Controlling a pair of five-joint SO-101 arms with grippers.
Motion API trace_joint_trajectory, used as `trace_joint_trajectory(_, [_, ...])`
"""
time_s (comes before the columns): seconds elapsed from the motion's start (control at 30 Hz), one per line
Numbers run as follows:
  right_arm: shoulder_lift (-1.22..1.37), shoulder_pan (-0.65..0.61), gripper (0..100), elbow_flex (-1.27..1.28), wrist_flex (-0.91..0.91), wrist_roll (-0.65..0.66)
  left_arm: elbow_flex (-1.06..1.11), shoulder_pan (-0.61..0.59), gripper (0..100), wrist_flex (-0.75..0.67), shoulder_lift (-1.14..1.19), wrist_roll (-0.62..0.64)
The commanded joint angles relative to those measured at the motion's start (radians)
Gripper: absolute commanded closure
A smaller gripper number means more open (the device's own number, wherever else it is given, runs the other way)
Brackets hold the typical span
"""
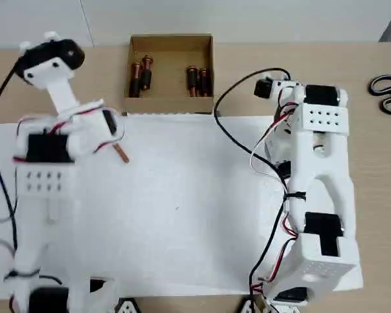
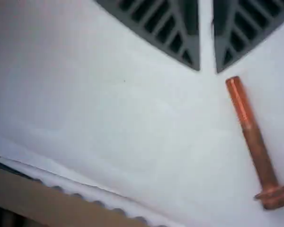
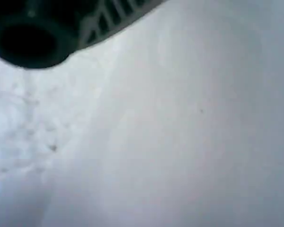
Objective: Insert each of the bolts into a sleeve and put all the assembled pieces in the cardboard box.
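on the white sheet (image 1: 182, 195) near the cardboard box (image 1: 171, 40), a bolt (image 2: 253, 138) lies loose just beside the left gripper (image 2: 207, 64), whose jaws sit nearly together on nothing. a grab off-centre could roll it away. i cannot tell how the right gripper (image 1: 270, 87) stands.

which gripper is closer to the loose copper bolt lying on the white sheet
Left. The left gripper is right beside the plain end of the copper-coloured metal bolt on the white sheet. The right arm stands far across the sheet, near its opposite edge.
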Motion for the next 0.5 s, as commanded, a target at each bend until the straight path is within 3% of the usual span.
trace_joint_trajectory(0.0, [-0.012,0.035,99.0,-0.005,-0.013,-0.012,-0.051,-0.023,99,-0.040,0.098,0.127])
trace_joint_trajectory(0.17, [-0.012,0.061,99.0,-0.003,-0.048,-0.012,-0.051,-0.032,99,-0.084,0.238,0.229])
trace_joint_trajectory(0.47, [-0.007,0.070,99.0,-0.002,-0.090,-0.012,-0.054,-0.031,99,-0.255,0.322,0.230])
